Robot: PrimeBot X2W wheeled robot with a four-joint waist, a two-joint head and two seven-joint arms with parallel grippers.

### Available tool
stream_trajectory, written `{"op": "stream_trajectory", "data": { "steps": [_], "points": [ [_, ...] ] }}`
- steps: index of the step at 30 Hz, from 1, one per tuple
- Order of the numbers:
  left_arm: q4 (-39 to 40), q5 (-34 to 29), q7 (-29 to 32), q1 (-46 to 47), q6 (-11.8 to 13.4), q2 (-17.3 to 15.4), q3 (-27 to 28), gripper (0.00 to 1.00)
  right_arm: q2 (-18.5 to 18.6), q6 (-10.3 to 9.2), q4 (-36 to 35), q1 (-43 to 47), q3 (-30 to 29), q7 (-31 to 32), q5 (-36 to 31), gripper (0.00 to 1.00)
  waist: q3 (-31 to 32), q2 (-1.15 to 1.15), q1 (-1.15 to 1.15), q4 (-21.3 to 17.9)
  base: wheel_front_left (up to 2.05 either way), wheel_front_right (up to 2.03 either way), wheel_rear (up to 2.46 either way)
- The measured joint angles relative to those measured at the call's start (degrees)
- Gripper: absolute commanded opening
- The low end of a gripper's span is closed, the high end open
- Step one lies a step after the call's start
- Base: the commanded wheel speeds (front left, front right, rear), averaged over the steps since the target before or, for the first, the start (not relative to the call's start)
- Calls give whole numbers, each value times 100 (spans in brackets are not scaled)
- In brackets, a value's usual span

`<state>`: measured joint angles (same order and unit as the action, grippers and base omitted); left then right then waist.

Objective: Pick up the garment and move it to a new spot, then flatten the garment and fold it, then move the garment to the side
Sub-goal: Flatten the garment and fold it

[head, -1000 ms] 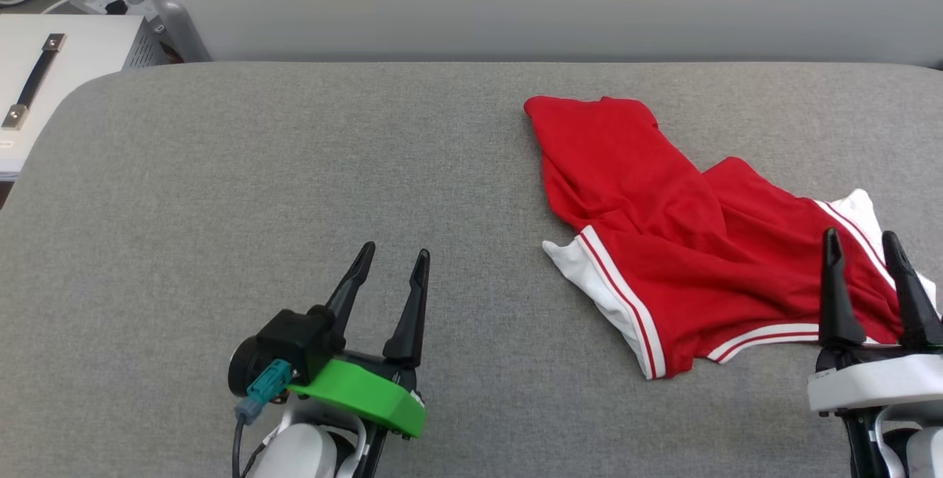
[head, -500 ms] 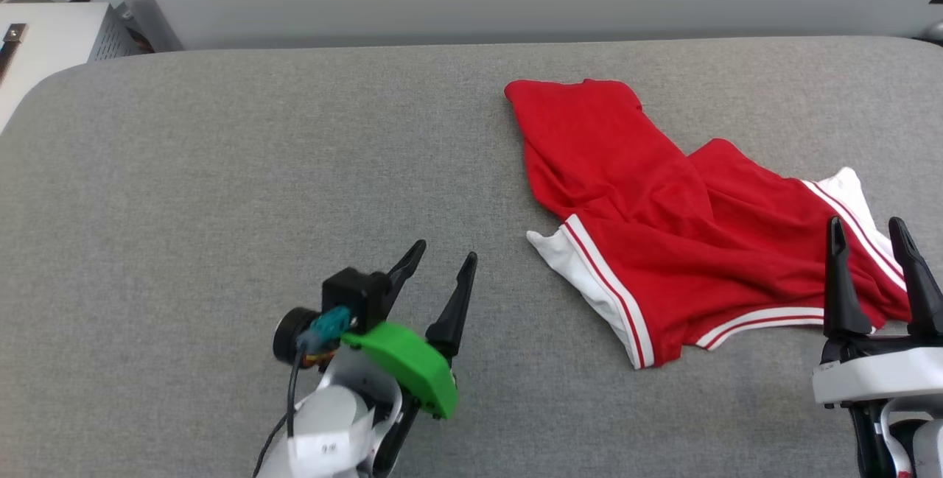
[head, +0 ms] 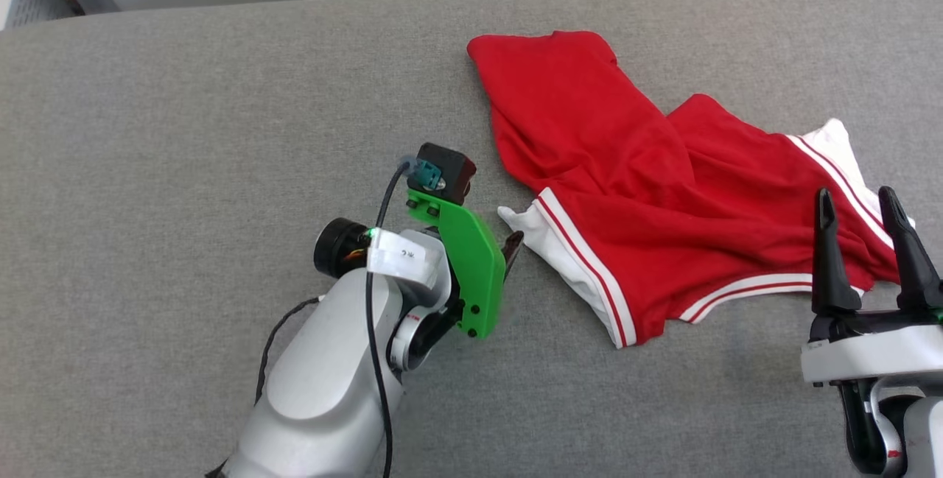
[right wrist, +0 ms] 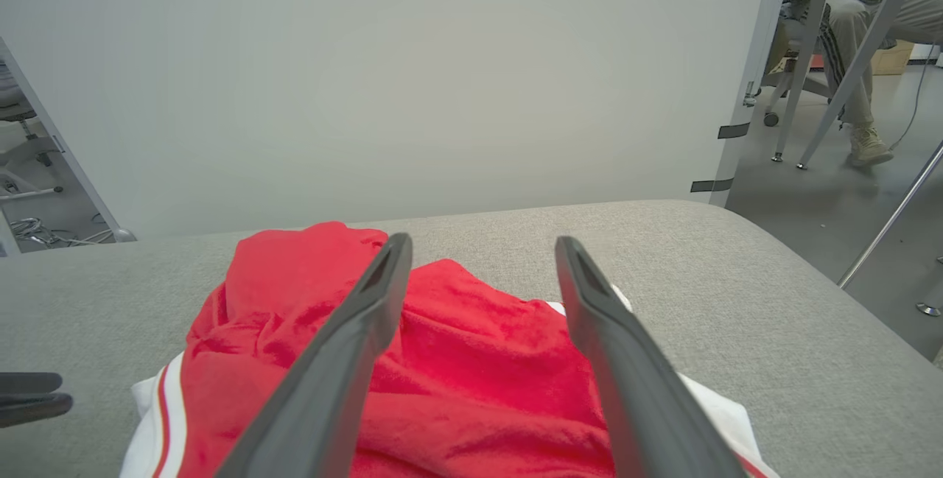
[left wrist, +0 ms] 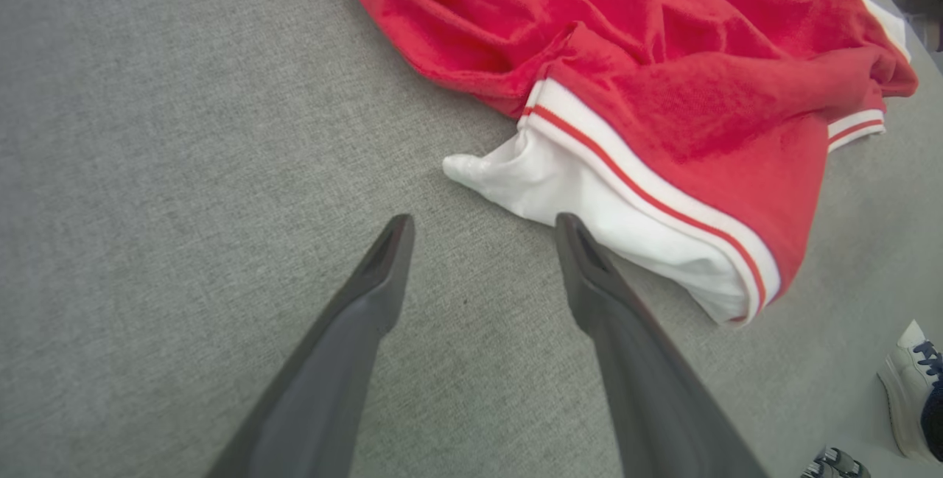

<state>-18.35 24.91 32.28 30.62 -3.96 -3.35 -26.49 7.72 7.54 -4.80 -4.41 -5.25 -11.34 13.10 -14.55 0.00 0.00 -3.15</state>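
We have swung our spread left gripper [left wrist: 482, 222] beside the crumpled red-and-white fabric T-shirt [head: 626, 169], so grasping comes next

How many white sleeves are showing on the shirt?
2: the near sleeve just ahead of the left hand; the far sleeve beyond the right hand. None looks hidden.

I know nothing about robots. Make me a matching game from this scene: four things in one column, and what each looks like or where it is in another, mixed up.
Things:
1. left tool
2. right tool
3. T-shirt
4. sleeve

Descriptions:
A. red, crumpled on the grey padded surface
B. open, tips close to the shirt's left side
C. white, edged with red-white stripes
D. open, at the shirt's right end

Pairs: 1-B, 2-D, 3-A, 4-C
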Motion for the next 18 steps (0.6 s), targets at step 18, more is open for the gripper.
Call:
{"op": "stream_trajectory", "data": {
  "steps": [18],
  "points": [
    [-936,88,-232,709,267,27,-400,100,-64,0,110,-195,63,-104,-40,100,-567,0,0,-453,0,0,0]
  ]
}}
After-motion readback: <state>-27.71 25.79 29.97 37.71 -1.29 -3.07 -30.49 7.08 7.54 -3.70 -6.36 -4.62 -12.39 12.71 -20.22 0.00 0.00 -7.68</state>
